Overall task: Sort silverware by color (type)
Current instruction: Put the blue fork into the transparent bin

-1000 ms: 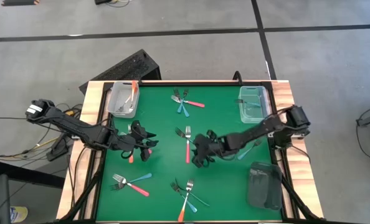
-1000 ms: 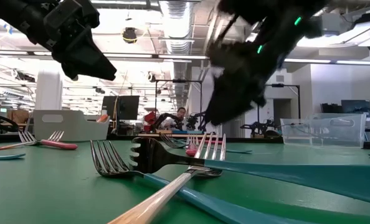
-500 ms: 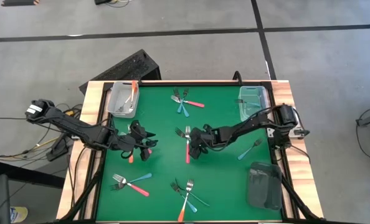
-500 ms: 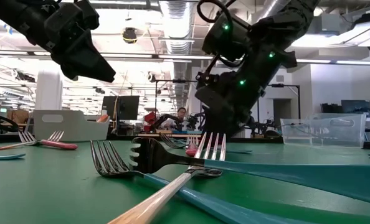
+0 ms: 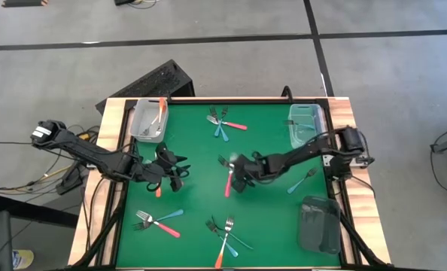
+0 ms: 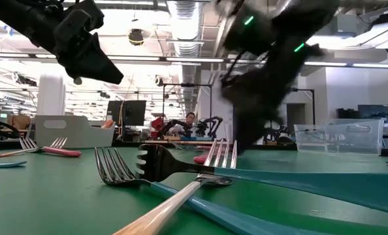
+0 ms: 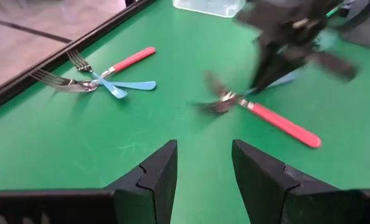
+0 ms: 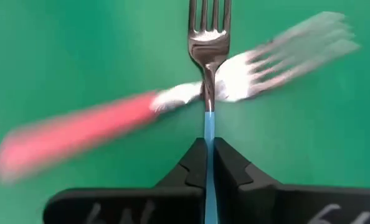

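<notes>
Right gripper (image 8: 208, 163) at mat centre, clamped on blue fork (image 8: 209, 74) by its handle, pink fork (image 8: 79, 130) lying under it. Lift straight up so pink fork doesn't drag, then carry to clear bin (image 5: 305, 125). Left gripper (image 7: 203, 171) jaws apart, waiting left of centre.

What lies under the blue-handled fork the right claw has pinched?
A pink-handled metal fork crosses beneath the blue-handled metal fork, held in the right claw, above the green mat. The crossing point itself is covered.

green mat (image 5: 269, 218); two clear bins (image 5: 147, 120) (image 5: 305, 124); dark bin (image 5: 319, 224)
</notes>
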